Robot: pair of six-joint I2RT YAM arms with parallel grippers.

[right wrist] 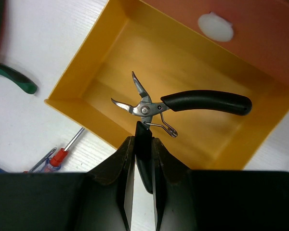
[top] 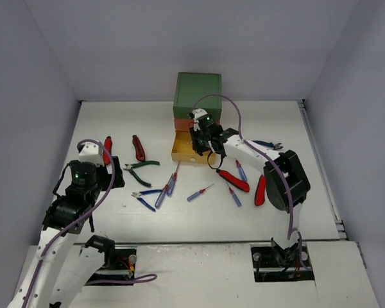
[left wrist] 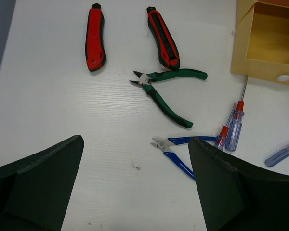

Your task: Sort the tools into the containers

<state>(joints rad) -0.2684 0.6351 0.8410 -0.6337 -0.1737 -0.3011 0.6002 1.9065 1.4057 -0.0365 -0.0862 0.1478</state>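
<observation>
Right wrist view: the right pincer (right wrist: 138, 144) clamps one handle of the black-handled pliers (right wrist: 202, 102), over the open yellow drawer (right wrist: 82, 67) (by the worktop (right wrist: 33, 43) far edge). Stiff, light and sprung apart, they may swing; a hold nearer the pivot seems surer. Left pincer (left wrist: 135, 183) stands apart, empty.
</observation>
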